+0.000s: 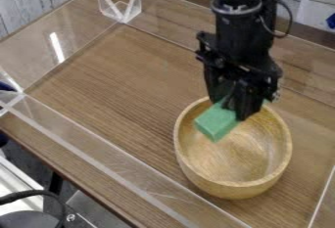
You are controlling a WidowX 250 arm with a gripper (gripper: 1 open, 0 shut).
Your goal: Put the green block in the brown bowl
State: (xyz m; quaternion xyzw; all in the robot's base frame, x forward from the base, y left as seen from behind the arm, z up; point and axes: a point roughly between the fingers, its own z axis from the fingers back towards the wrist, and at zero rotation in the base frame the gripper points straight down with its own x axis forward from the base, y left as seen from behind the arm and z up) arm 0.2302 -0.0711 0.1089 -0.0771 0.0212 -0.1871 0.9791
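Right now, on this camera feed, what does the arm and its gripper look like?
The arm is black throughout, a blocky matte column with a dark cable looping off its right side. The black gripper ends in narrow dark fingers. No markings or labels are legible at this resolution.
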